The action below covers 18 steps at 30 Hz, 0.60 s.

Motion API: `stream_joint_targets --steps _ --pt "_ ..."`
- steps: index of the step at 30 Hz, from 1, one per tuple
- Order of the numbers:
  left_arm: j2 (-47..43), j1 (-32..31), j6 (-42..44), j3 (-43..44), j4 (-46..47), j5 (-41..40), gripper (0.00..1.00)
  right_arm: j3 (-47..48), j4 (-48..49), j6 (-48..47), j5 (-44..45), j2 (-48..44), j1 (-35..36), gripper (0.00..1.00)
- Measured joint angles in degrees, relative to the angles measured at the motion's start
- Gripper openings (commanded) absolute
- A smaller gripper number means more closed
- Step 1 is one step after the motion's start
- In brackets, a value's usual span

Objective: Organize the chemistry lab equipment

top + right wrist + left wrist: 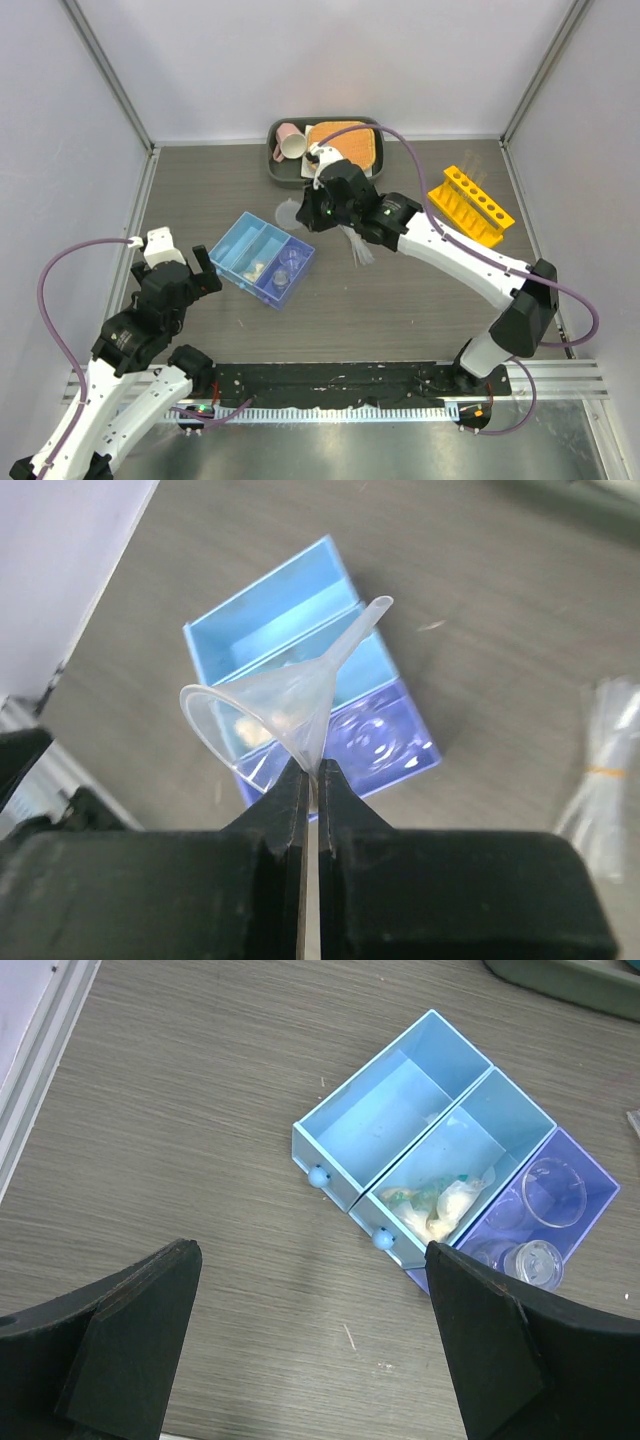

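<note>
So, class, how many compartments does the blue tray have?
3 in the blue tray: an empty light-blue one, a middle one with pale scraps, and a violet end one with clear beakers.

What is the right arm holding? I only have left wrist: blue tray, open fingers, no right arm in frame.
Observer: The right arm's fingers are shut on the cone of a clear funnel, spout pointing away from the wrist.
Operator: Is it over the tray?
Observer: Not by the top view. The funnel looks just past the far edge of the blue tray, not over any compartment.
Operator: Anything else loose out there?
Observer: A bundle of clear pipettes lies on the table to the right of the tray.
</note>
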Motion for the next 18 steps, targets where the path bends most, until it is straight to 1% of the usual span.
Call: stream_joint_targets --steps 5,12,18 --pt "0.0 0.0 0.0 0.0 0.2 0.3 1.0 -4.6 3.0 7.4 -13.0 0.5 -0.5 0.01" --pt "-0.1 0.0 0.0 0.0 0.4 1.0 1.0 -5.4 10.2 17.3 -30.6 5.9 -1.7 0.01" --pt "-0.6 0.0 0.1 0.0 0.9 1.2 1.0 -8.2 18.6 26.1 -39.8 12.0 -1.9 0.01"
